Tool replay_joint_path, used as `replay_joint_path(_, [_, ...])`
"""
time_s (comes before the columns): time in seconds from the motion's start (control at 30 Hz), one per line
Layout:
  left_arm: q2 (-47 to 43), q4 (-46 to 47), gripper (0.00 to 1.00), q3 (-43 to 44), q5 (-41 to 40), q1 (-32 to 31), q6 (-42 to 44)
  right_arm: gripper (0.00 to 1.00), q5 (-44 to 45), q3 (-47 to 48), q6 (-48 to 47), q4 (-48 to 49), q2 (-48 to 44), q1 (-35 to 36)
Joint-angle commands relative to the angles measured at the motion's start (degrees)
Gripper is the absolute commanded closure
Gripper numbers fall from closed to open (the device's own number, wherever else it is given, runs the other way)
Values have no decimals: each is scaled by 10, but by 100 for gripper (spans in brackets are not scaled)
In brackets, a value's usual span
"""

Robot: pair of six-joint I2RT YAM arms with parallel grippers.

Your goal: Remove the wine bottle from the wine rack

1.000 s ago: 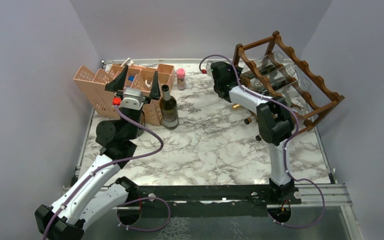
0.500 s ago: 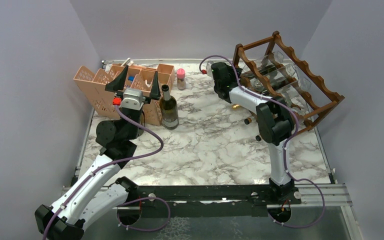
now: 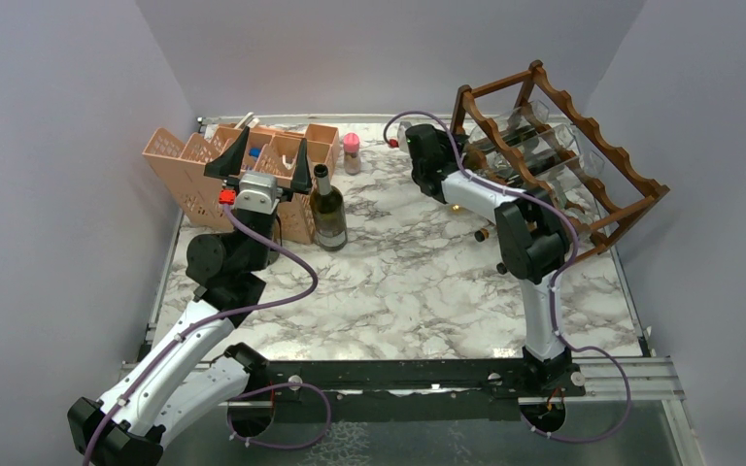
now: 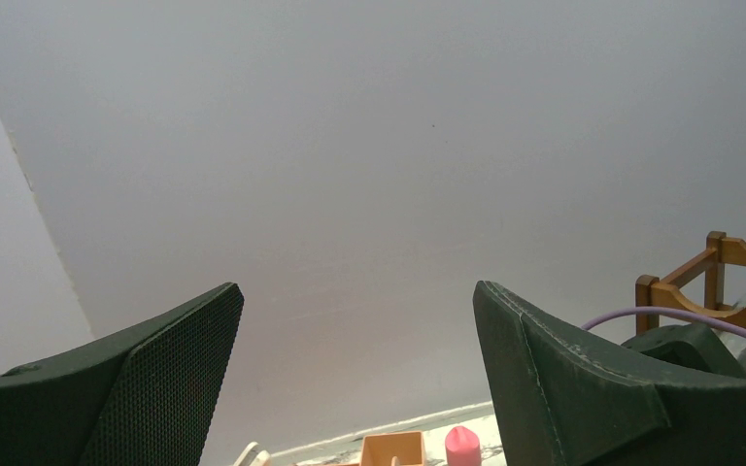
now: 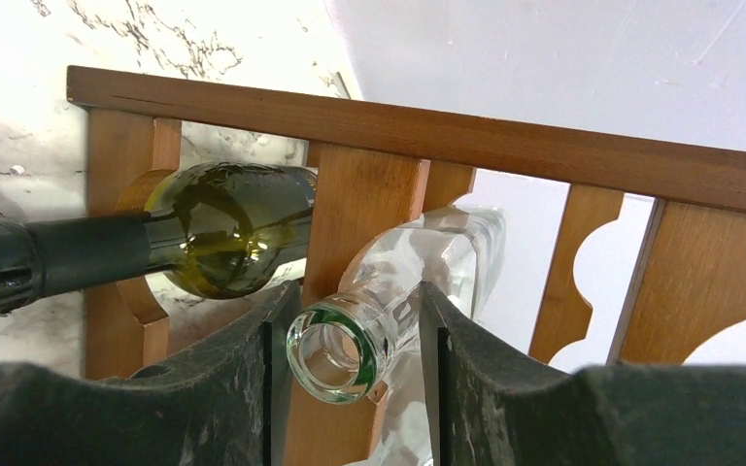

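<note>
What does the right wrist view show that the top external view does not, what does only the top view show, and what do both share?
Only the right wrist view: the right gripper closed on the neck of a clear glass bottle, its open mouth facing the camera, a dark green bottle lying beside it. Only the top external view: the open left gripper raised near a peach lattice organiser, an upright wine bottle on the marble table. Both: the wooden wine rack holding bottles.

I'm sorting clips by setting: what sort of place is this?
Likely a robot test booth, not a home: plain grey walls box in a marble-patterned table, and two robot arms are bolted at its near edge.
</note>
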Motion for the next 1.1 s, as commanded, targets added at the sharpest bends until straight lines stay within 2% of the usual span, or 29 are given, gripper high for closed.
replay_joint_path(0.0, [-4,14,5,-7,11,-2,4,68,-5,-21,32,-14,17,13])
replay_joint_path(0.13, [-3,14,5,-7,12,-3,3,76,5,-19,23,-3,19,14])
replay_joint_path(0.37, [-6,14,5,-7,11,-2,3,84,2,-24,17,2,22,39])
replay_joint_path(0.63, [-8,14,5,-7,9,-2,3,98,9,-4,54,-46,47,63])
replay_joint_path(1.07, [-14,14,5,-7,6,-2,-1,99,39,-41,17,38,71,84])
